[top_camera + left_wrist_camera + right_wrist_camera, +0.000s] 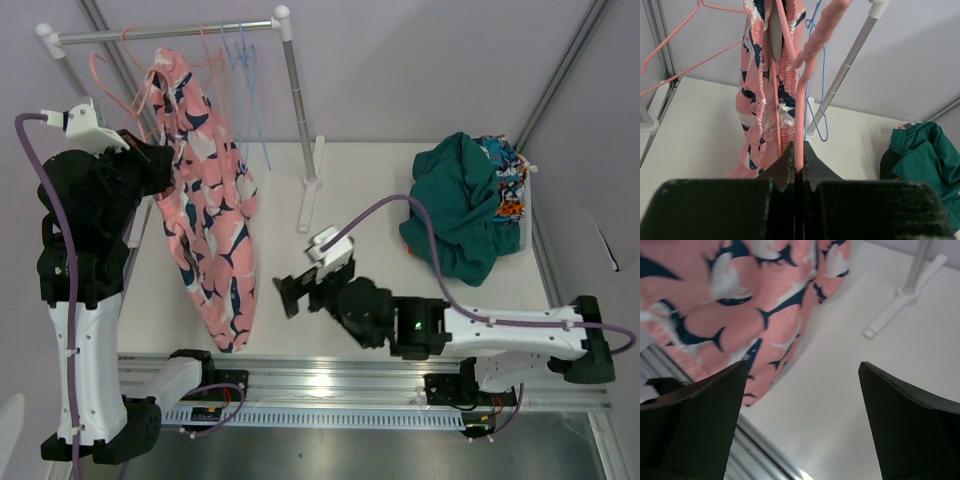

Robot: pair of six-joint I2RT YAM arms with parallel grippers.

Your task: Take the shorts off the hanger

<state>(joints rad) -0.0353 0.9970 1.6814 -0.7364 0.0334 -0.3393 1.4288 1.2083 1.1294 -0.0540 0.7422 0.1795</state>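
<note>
Pink shorts (205, 200) with a navy-and-white shark print hang from a pink hanger (800, 107) beside the clothes rack, their hem above the table. My left gripper (163, 162) is high at the waistband's left side. In the left wrist view the left gripper (799, 148) is shut on the hanger's thin pink bar, with the gathered waistband (759, 75) just beyond it. My right gripper (298, 288) is well above the table, right of the shorts' lower half. In the right wrist view the right gripper (802, 377) is open and holds nothing, the shorts (740, 300) ahead of it to the left.
A white rack with a rail (165, 33) and a post (298, 110) stands at the back, its foot (895, 312) on the table. Empty pink hangers (105, 80) and blue hangers (250, 90) hang from the rail. A pile of teal and printed shorts (465, 205) lies at the right.
</note>
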